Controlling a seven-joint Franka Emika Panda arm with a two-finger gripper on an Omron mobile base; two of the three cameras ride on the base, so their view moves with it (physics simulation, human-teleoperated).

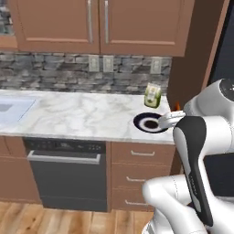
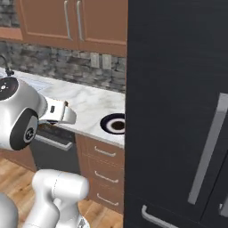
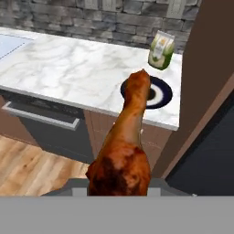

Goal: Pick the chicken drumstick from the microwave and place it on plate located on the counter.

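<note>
The chicken drumstick (image 3: 121,151), reddish-brown and golden, looms large in the hand view with its bone end pointing toward the plate. My gripper (image 1: 175,112) is shut on it; a small orange bit of the drumstick (image 1: 177,107) shows by the white hand. The drumstick hides the fingertips in the hand view. The dark plate (image 1: 150,123) with a pale ring lies on the white marble counter (image 1: 82,116) near its right end, just left of the hand. The plate (image 3: 160,93) sits beyond the drumstick's tip, and the plate (image 2: 113,124) is empty. The microwave is out of view.
A jar with a green-yellow label (image 1: 152,96) stands just behind the plate. A brown side panel (image 1: 192,55) and a tall black fridge (image 2: 178,111) close off the right. A sink (image 1: 11,109) lies far left. Below the counter sit a dishwasher (image 1: 64,173) and drawers (image 1: 141,155).
</note>
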